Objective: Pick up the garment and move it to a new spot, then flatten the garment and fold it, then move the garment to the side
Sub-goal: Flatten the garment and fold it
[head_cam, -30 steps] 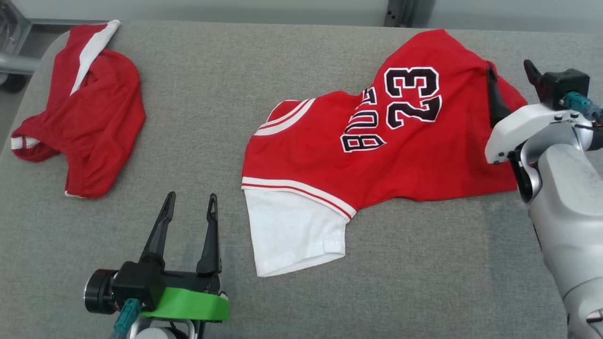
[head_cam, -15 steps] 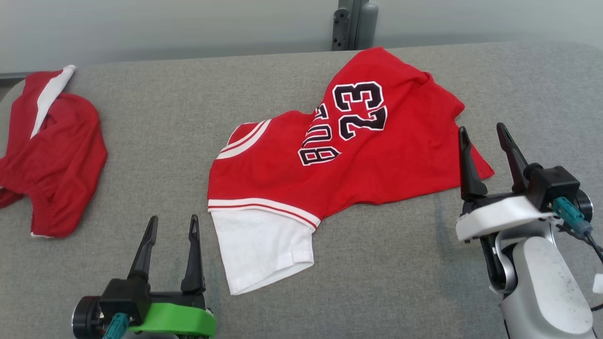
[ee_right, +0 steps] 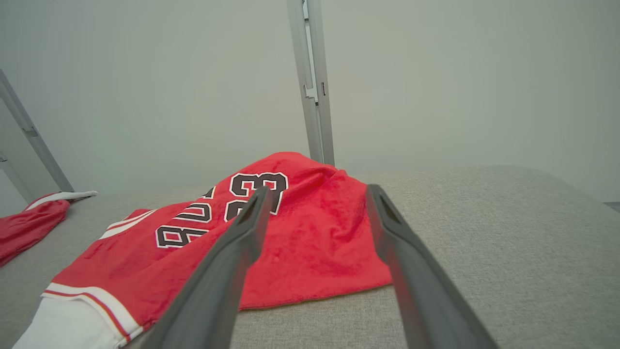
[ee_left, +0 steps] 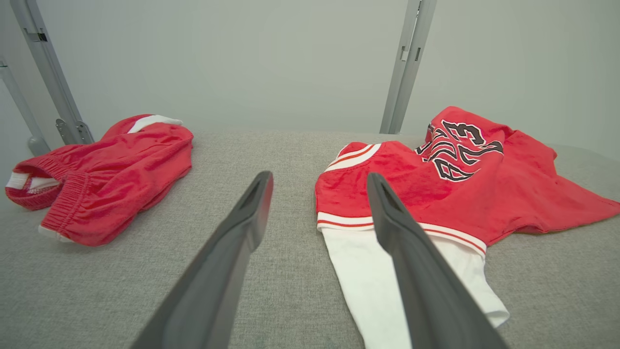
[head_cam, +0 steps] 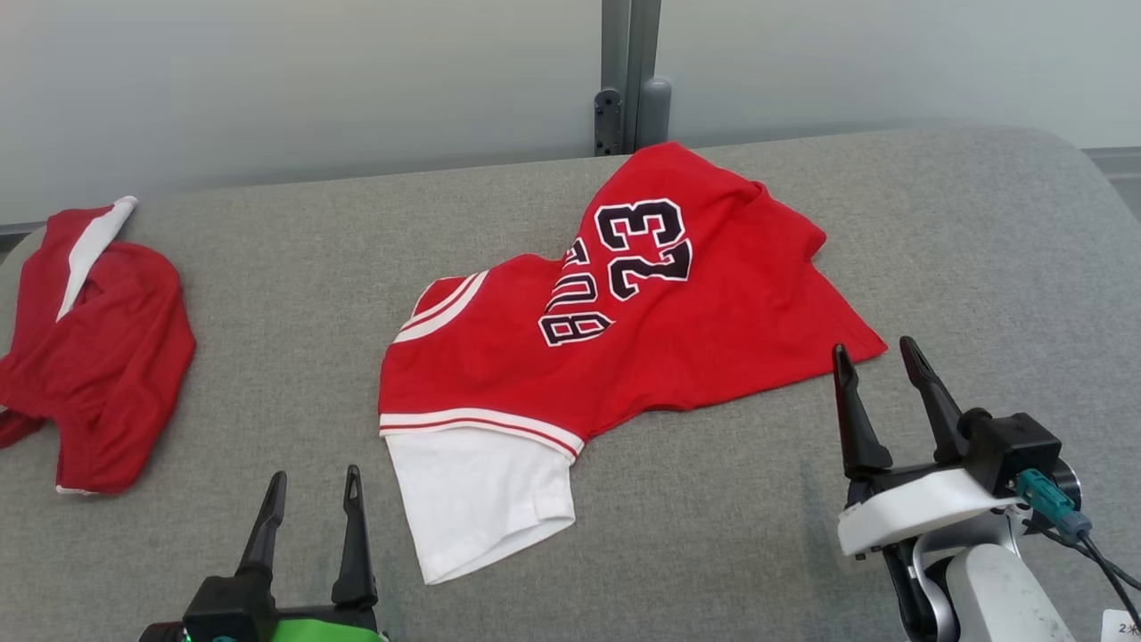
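A red jersey (head_cam: 660, 330) with "23" in black and a white sleeve lies loosely folded in the middle of the grey table (head_cam: 713, 535). It also lies ahead in the left wrist view (ee_left: 436, 194) and the right wrist view (ee_right: 300, 242). My left gripper (head_cam: 312, 490) is open at the lower left, left of the white sleeve, with nothing between its fingers. My right gripper (head_cam: 878, 357) stands open just off the jersey's lower right corner, holding nothing. Its fingers (ee_right: 242, 232) frame the jersey's hem in the right wrist view.
A second red garment (head_cam: 98, 357) with white trim lies bunched at the table's far left, also seen in the left wrist view (ee_left: 106, 174). A grey metal post (head_cam: 628, 80) rises behind the table against a pale wall.
The head camera has tilted up, so the whole picture shifted down. My right gripper has drawn back from the jersey's right edge toward me. The jersey lies as before.
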Robot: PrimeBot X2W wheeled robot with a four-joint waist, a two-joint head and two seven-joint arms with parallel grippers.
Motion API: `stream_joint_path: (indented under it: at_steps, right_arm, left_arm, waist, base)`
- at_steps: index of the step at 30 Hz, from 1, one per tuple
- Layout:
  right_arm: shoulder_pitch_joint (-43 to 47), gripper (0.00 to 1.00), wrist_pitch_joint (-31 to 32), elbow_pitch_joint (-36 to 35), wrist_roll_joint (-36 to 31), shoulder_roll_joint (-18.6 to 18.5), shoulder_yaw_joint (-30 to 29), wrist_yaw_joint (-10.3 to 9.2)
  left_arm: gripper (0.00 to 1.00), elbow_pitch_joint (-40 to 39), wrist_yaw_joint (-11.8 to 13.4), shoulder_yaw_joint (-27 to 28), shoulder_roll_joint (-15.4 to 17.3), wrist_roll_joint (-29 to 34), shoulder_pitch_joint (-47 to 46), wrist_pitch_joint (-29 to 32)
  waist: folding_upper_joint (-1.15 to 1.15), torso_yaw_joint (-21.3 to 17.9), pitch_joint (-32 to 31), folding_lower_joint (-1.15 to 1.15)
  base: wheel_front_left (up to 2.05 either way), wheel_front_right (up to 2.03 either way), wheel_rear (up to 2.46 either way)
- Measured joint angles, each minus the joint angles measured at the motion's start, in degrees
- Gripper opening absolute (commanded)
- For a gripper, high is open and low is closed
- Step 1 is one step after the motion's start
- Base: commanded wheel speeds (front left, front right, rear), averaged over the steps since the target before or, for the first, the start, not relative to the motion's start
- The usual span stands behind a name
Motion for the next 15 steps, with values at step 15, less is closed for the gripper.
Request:
stream_joint_path:
  at_steps: [15]
  right_arm:
    - [0.29,1.0,0.0,0.74,0.45,0.0,0.98,0.0]
  left_arm:
    - [1.0,7.11,-1.1,-3.23,0.0,-0.77,0.62,0.25]
  waist:
    - [0.0,0.31,-0.48,0.0]
  base:
    - [0.0,0.0,0.0]
